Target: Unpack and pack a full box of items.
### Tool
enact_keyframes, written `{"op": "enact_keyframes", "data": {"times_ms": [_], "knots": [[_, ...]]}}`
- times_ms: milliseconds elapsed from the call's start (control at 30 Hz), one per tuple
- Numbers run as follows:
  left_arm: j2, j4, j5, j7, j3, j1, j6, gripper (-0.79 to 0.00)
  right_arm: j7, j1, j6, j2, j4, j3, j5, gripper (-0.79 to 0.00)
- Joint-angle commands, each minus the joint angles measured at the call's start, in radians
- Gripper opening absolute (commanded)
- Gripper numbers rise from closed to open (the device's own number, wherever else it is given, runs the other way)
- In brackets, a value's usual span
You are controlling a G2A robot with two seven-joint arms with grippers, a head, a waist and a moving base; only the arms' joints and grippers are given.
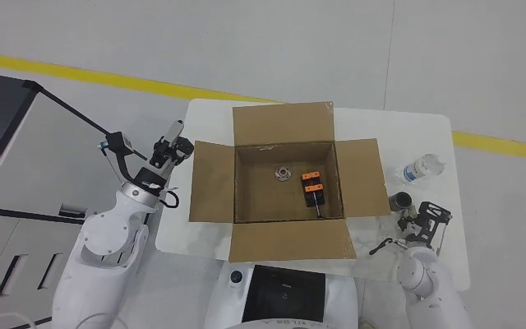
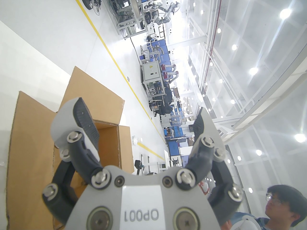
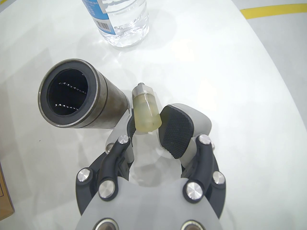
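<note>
At the middle of the table the cardboard box stands open. Its four flaps are folded flat outward and its longer side runs left to right. Two items lie on its floor. A round metal flange sits left of centre. Just right of it is an orange-and-black part, with its long axis running near to far and a thin dark stem at the near end.

Right of the box, past the right flap, three unpacked items stand close together on the table. A small yellowish vial is between the fingers of the right gripper, which are part open and not yet gripping it. The vial's long axis runs away from the robot, its small metal tip toward the far side. I cannot tell whether it rests on the table.

Just left of the vial, almost touching it, a dark metal sleeve stands on end between the gripper and the box flap. A clear water bottle stands farther off, beyond both.

The top view gives the sleeve as a dark ring. The right wrist view looks into its hollow bore, lined with rows of small bright balls.

The left gripper hangs off the left side of the box with its fingers spread wide and nothing between them. Its wrist view looks across the box's flaps.
</note>
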Motion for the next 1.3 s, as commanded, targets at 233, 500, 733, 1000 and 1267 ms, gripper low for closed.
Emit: {"op": "enact_keyframes", "data": {"times_ms": [233,500,733,1000,1267], "knots": [[0.000,0.000,0.000,0.000,0.000,0.000,0.000,0.000,-0.043,-0.034,-0.035,-0.001,-0.045,0.020,0.046,-0.520],[0.000,0.000,0.000,0.000,0.000,0.000,0.000,0.000,-0.051,-0.051,-0.024,-0.002,-0.074,0.027,0.050,-0.499],[0.000,0.000,0.000,0.000,0.000,0.000,0.000,0.000,-0.053,-0.119,-0.043,-0.001,-0.195,0.063,0.069,-0.496],[0.000,0.000,0.000,0.000,0.000,0.000,0.000,0.000,-0.033,-0.286,-0.083,0.002,-0.499,0.236,0.218,-0.486],[0.000,0.000,0.000,0.000,0.000,0.000,0.000,0.000,0.163,-0.331,-0.186,0.006,-0.875,0.248,0.329,-0.489]]}}
